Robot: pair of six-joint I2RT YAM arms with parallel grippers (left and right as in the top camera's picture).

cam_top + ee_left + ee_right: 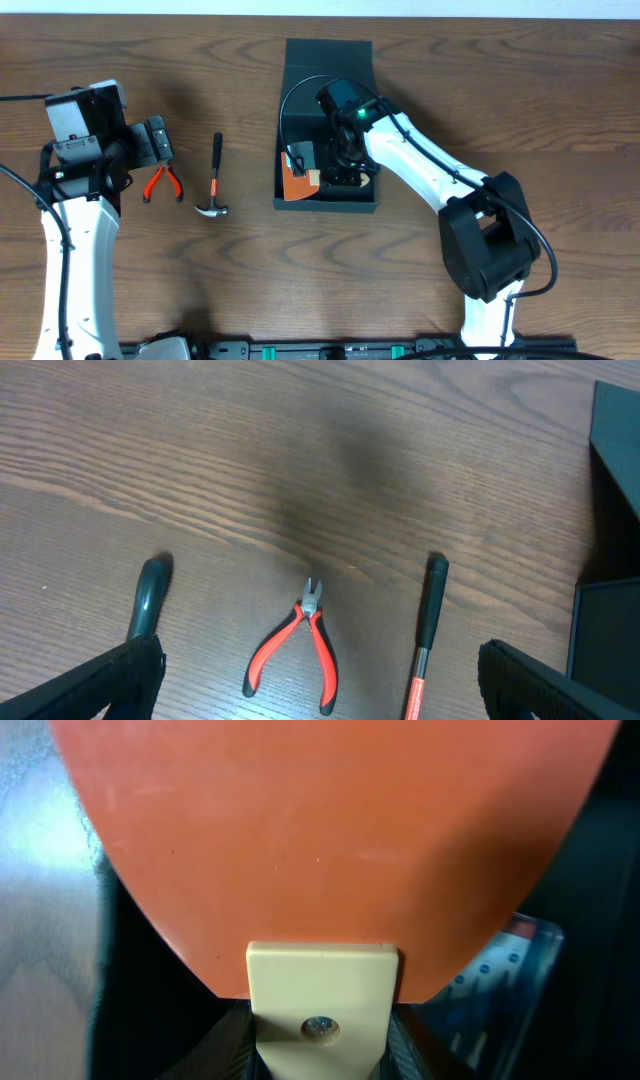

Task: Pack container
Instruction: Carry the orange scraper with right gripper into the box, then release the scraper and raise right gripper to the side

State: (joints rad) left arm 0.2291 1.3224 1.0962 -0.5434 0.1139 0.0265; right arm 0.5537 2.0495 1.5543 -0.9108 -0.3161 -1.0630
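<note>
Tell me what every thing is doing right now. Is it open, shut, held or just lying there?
container: open, lid flap folded back.
orange scraper: held in the container's opening by its cream handle.
right pincer: shut on the orange scraper.
left pincer: open, empty, above the pliers.
pliers: lying flat on the table, not held.
hammer: lying flat, not held.
</note>
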